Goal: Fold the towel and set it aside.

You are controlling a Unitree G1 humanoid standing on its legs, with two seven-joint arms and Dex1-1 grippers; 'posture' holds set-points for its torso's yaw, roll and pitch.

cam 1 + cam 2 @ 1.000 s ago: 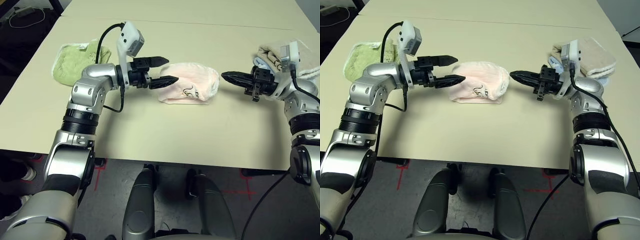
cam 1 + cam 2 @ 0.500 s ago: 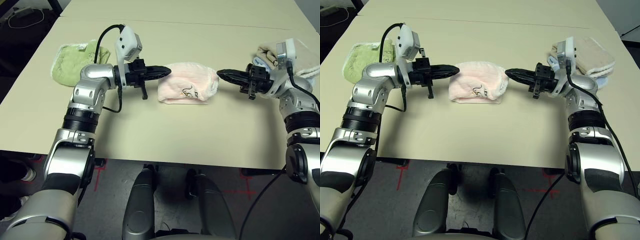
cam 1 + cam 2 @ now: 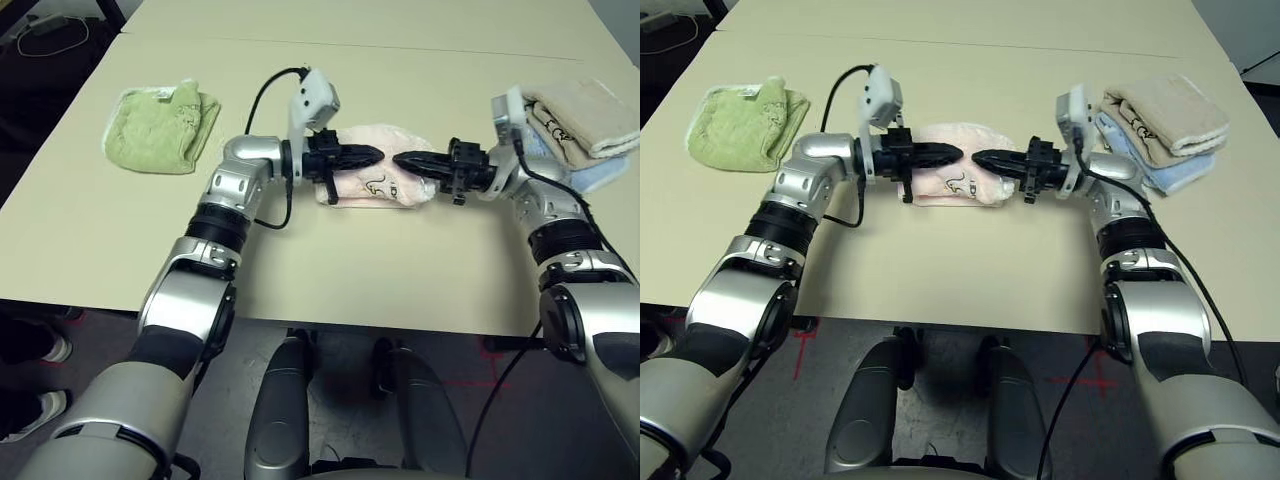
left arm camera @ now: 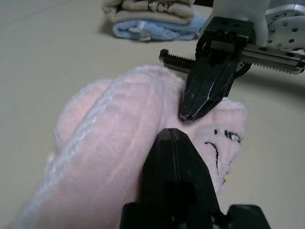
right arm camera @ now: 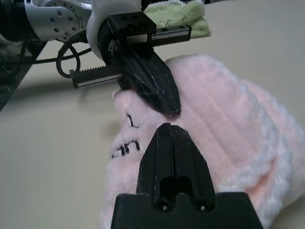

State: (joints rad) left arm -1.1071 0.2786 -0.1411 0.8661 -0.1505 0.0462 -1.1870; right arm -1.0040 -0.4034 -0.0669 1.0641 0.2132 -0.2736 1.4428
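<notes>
- Pink towel [image 3: 377, 181] is seen folded at table [image 3: 330, 270] centre, dark motif facing the near edge.
- L gripper [image 3: 372, 154] is held over towel's left part, jaws together, nothing clamped.
- R gripper [image 3: 400, 160] is held over towel's right part, jaws together, nothing clamped.
- Tips are pointed at each other, just apart, above towel.
- Green towel [image 3: 162, 127] is seen far left; beige/blue stack [image 3: 1165, 128] far right.
</notes>
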